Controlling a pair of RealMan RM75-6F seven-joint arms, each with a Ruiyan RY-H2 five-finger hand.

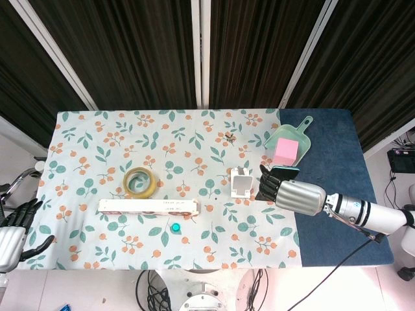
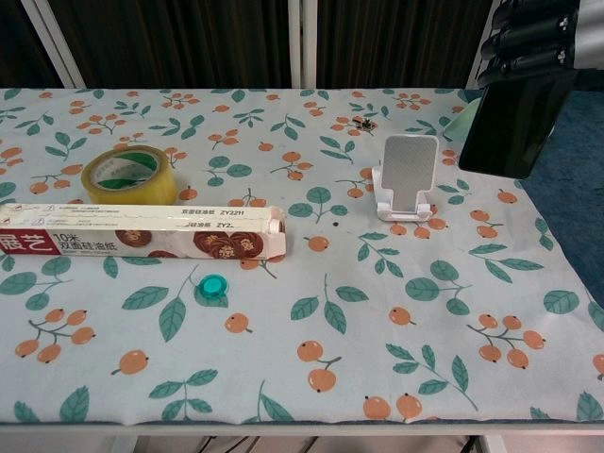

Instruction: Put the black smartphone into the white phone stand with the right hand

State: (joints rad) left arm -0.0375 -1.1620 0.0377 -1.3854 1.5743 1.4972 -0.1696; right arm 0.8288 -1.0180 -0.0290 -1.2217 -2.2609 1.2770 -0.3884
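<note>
My right hand (image 1: 288, 193) (image 2: 533, 40) holds the black smartphone (image 2: 510, 127) (image 1: 283, 172) upright in the air, screen side toward the chest camera. The phone hangs just right of the white phone stand (image 1: 241, 182) (image 2: 406, 179), a little apart from it and above the cloth. The stand is upright and nothing sits in it. My left hand (image 1: 14, 230) shows only in the head view, at the lower left off the table, with its fingers apart and nothing in them.
A green scoop (image 1: 288, 139) with a pink cube (image 1: 286, 151) lies behind the phone. On the floral cloth are a yellow tape roll (image 1: 140, 182) (image 2: 128, 176), a long box (image 1: 149, 206) (image 2: 142, 232) and a small teal cap (image 1: 176, 227) (image 2: 216, 282).
</note>
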